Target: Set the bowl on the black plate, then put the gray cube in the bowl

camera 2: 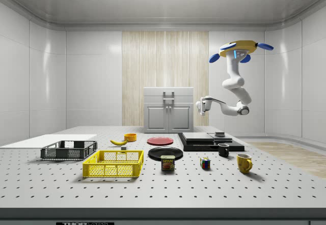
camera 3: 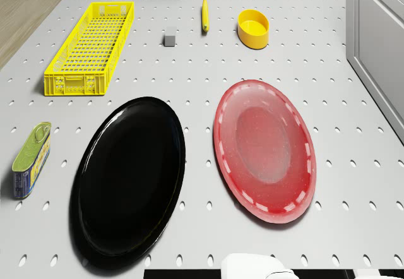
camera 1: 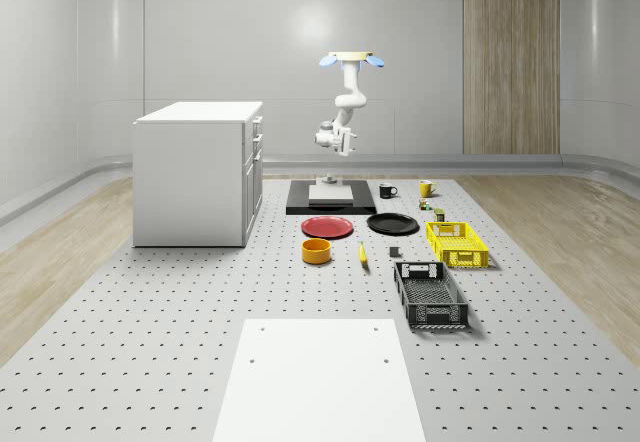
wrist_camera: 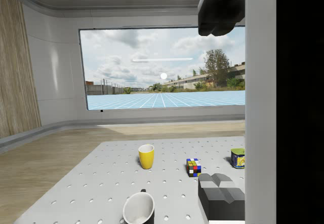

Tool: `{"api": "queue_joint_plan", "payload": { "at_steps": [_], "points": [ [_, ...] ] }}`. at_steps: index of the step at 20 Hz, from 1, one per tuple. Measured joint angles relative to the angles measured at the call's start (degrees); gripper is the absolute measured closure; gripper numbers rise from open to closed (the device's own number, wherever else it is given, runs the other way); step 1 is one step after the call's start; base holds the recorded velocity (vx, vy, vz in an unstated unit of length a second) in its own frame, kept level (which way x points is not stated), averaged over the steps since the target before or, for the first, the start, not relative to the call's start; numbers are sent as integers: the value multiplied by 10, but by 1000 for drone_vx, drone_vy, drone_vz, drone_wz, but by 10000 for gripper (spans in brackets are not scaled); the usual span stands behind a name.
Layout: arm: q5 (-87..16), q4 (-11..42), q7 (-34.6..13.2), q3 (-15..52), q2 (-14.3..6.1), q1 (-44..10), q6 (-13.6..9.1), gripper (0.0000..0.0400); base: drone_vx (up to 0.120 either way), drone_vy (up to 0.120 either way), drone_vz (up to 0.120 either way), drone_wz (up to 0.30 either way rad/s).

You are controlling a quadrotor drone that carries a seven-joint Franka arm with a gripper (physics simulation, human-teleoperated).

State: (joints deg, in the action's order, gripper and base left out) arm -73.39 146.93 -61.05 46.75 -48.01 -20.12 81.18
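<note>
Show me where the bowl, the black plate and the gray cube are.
bowl point(camera 3: 253, 28), drone view, inner hollow.
black plate point(camera 3: 129, 178), drone view, centre of its face.
gray cube point(camera 3: 170, 36), drone view, top face.

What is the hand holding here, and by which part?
Nothing. The hand hangs in the air above the black platform, with the drone hovering high; the bowl and gray cube sit untouched on the table.
</note>
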Motion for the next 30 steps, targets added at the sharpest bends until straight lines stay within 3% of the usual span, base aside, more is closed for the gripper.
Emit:
{"api": "queue_joint_plan", "payload": {
  "at_steps": [5,9,13,19,24,30],
  "points": [
    [-252,132,-125,128,-39,-151,-56,0,120,0,-120,0],
    [-348,172,-197,185,-67,-255,-105,0,120,0,-110,0],
    [-387,185,-240,218,-90,-321,-133,0,120,0,0,0],
    [-402,190,-273,242,-116,-370,-144,0,120,0,0,0],
    [-400,190,-287,253,-134,-389,-139,0,120,-112,0,0],
    [-393,189,-297,262,-154,-401,-126,0,120,-120,-120,0]
  ]
}}
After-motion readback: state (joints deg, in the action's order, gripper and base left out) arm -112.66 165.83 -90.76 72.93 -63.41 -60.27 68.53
